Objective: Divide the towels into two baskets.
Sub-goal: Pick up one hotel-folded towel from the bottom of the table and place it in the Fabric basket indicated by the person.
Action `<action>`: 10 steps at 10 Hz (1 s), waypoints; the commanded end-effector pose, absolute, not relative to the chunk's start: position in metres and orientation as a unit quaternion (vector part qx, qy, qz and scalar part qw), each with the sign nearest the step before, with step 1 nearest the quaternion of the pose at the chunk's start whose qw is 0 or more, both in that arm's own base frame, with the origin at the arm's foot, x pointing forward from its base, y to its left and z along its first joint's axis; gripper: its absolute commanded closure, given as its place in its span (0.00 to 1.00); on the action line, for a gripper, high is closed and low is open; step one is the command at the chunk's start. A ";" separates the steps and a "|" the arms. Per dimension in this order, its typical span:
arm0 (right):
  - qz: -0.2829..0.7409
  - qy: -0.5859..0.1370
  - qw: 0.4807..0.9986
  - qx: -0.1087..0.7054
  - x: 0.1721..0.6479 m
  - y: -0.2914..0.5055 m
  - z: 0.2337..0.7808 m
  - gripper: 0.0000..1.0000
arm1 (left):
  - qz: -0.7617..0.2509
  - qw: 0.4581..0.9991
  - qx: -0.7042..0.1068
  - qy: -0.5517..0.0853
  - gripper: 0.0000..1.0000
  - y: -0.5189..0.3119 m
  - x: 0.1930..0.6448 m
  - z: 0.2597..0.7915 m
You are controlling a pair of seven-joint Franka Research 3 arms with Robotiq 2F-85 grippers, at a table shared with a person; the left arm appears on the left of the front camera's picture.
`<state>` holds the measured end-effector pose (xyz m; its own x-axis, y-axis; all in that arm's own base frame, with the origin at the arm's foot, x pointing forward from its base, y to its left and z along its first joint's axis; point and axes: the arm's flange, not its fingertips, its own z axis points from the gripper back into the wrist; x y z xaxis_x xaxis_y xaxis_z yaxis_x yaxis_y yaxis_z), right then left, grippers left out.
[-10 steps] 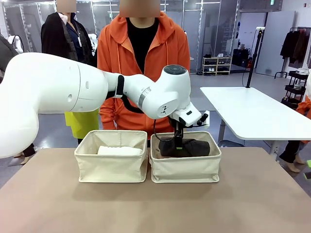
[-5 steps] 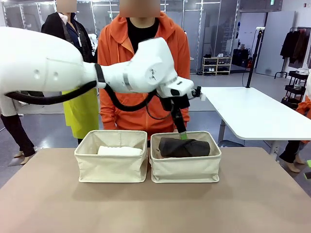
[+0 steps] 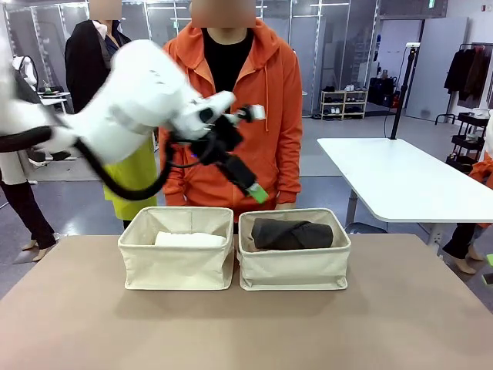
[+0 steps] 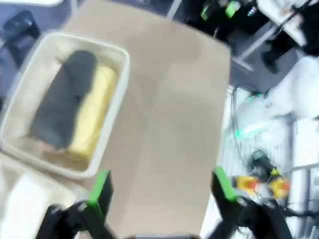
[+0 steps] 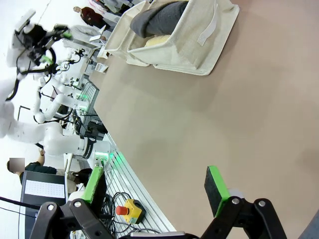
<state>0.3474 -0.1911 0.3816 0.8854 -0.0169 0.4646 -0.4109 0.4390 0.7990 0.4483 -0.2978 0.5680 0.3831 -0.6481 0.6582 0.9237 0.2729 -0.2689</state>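
Tan tabletop runs wide and bare in front of me, with a person in an orange hoodie standing at its far edge and a white side table off to the right.

Starting at the left: the left basket holds the white towel, lying flat and low inside. Above that basket's right end hangs my left claw, tilted, well clear of the cloth, jaws spread wide and carrying nothing; its own camera shows the green pads apart over bare table. Just beside, touching or nearly so, stands the right basket. In it the dark grey towel lies lengthwise, and from above I see the pale yellow towel pressed alongside it. I cannot make out a pink one. My right claw is also wide open and empty, raised above the table, well apart from the baskets.

These rolls look soft, light and squashy; I judge nothing here is fragile or slippery, since terry gives the pads plenty of bite. The risk is unrolling or sagging at the ends. I would pinch across the middle of a roll, deep enough to catch several layers, not the loose outer flap.
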 end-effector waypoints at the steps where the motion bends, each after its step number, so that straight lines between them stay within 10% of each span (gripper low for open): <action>1: 0.116 -0.207 0.825 0.513 0.345 -0.189 0.384 0.00 | -0.477 0.767 -0.351 -0.247 0.01 -0.226 0.380 0.555; 10: 0.116 -0.207 0.825 0.513 0.345 -0.189 0.384 0.00 | -0.101 0.841 -0.393 -0.356 0.01 0.018 0.247 0.492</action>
